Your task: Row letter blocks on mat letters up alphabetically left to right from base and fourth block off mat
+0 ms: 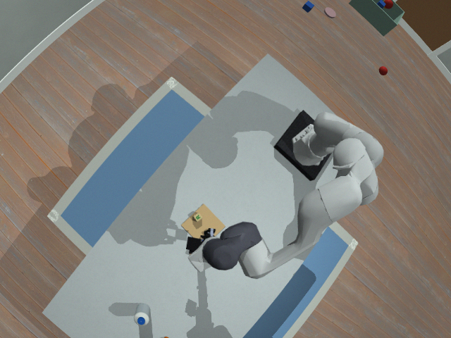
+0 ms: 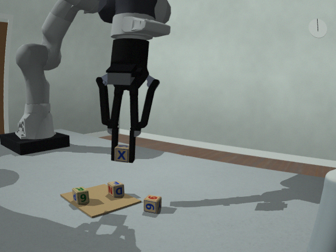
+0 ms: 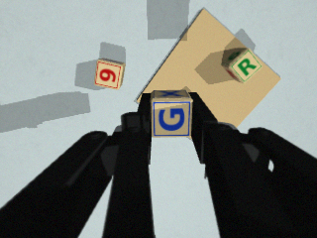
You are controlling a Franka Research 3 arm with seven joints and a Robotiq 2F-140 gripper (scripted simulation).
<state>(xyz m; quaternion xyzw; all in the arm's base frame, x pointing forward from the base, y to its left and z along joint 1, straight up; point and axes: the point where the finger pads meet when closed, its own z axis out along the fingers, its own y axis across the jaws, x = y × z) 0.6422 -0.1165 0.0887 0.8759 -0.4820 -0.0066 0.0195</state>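
Exterior view: gripper [image 1: 209, 232] [image 2: 123, 161] [image 3: 169, 107] pointing straight down above the table, clamped on the G-topped block [image 2: 122, 154] [image 3: 171, 118].

Your G block [image 2: 121, 154] [image 3: 171, 118] is aloft, blue G up and a blue X on one side; your R block [image 1: 197, 217] [image 2: 81, 196] [image 3: 245, 65] sits on the tan mat [image 1: 207, 217] [image 2: 108, 206] [image 3: 198, 50], green R up; your block with N and D sides [image 2: 116, 189] rests there too, apart from R, blue letter up; your red-9-topped block [image 2: 152, 204] [image 3: 109, 74] lies just off the mat.
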